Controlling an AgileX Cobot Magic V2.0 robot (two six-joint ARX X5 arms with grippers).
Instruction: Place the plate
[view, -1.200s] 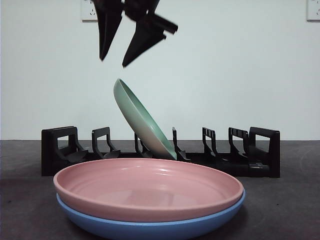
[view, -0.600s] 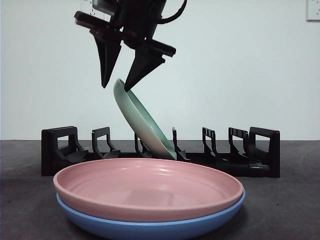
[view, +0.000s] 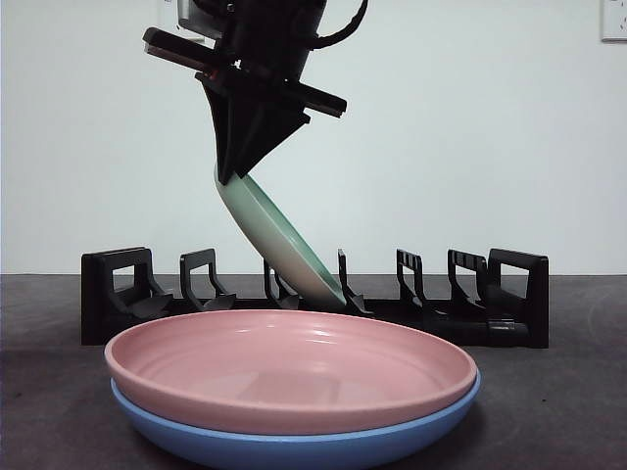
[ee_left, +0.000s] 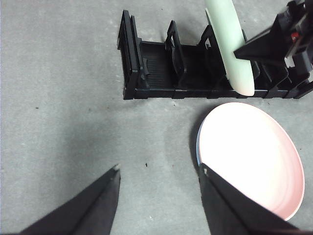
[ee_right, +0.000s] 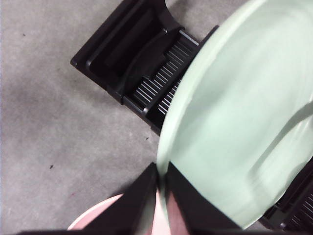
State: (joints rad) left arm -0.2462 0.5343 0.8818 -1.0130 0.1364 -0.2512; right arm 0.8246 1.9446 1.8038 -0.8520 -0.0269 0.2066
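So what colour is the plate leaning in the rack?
Pale green plate, clearest in the front view.

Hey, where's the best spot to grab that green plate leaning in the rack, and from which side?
Grip the green plate by its raised top rim, coming straight down from above. It leans in the black rack with that thin edge highest and free, its lower edge down in a slot. The right gripper is shut there already.

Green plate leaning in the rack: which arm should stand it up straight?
The right one. The right gripper is already shut on the green plate's top rim in the black rack. The left gripper hangs open over bare table, away from it.
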